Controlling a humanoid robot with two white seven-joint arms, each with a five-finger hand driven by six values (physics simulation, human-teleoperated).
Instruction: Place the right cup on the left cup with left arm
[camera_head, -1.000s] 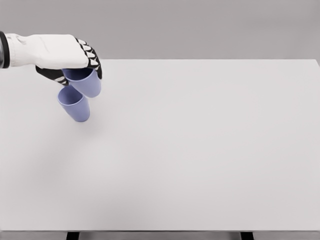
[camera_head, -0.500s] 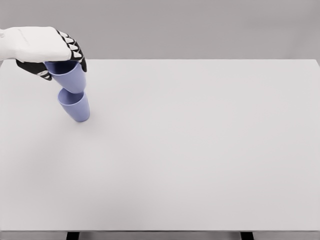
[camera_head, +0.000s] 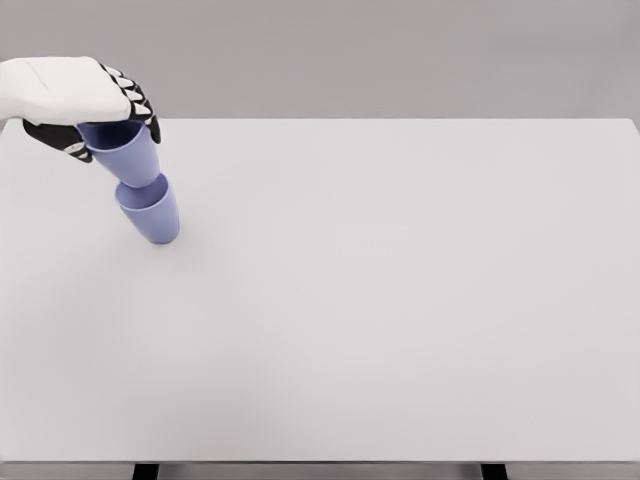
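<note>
At the far left the left hand (camera_head: 85, 100) reaches in from the edge, its white back turned up and its dark fingers (camera_head: 140, 105) curled down around the rim of a blue cup (camera_head: 122, 152); it grips that cup from above, so the cup hangs below the palm, tilted a little, its base pointing down and to the right; directly under the hand, and just below the held cup, stands the second blue cup (camera_head: 150, 212) on the surface (camera_head: 400, 300), mouth up; the base of the held cup sits right at the rim of the standing one, and whether it touches or has dipped inside I cannot tell from here; the standing cup is the only thing beneath the hand; to the right of the hand the pale surface runs on bare to its far edge, with a grey wall (camera_head: 400, 50) behind; along the bottom edge two dark table legs (camera_head: 146, 471) show under the surface.
</note>
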